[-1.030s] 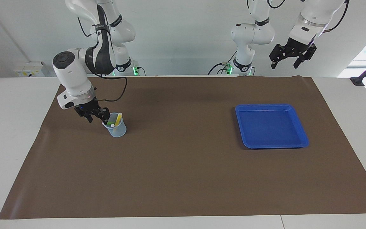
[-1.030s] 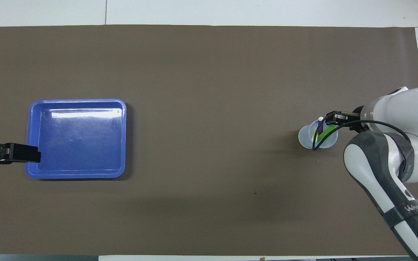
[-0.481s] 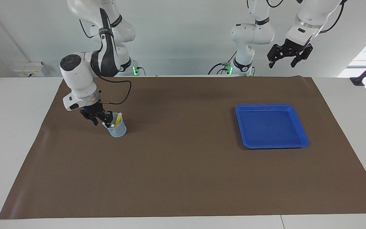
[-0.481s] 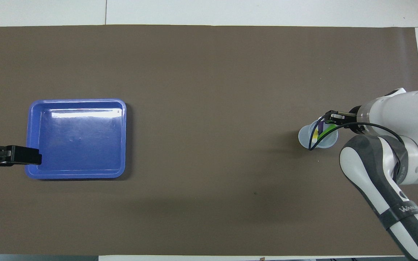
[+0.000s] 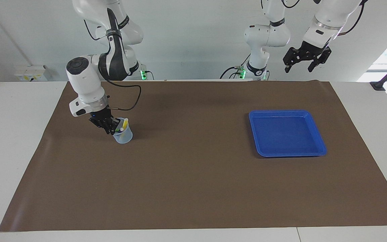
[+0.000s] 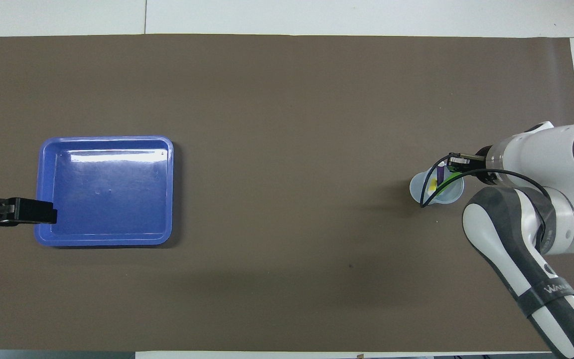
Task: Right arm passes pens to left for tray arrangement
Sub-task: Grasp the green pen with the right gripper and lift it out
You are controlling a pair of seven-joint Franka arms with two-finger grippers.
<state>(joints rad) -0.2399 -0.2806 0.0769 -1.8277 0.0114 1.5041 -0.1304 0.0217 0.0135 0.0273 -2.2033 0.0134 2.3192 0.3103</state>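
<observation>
At the cup (image 5: 123, 133), my right gripper (image 5: 112, 128) is closed among the pens (image 6: 438, 178); which one it grips, I cannot tell. My left gripper (image 5: 303, 63) waits open, up near the tray (image 5: 287, 133).

Brown mat (image 5: 193, 188) covers white table (image 5: 8, 141); pale wall (image 5: 193, 40).

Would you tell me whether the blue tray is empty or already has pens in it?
Empty. The blue tray shows only its bare glossy floor in both views; the pens stand in the clear cup.
</observation>
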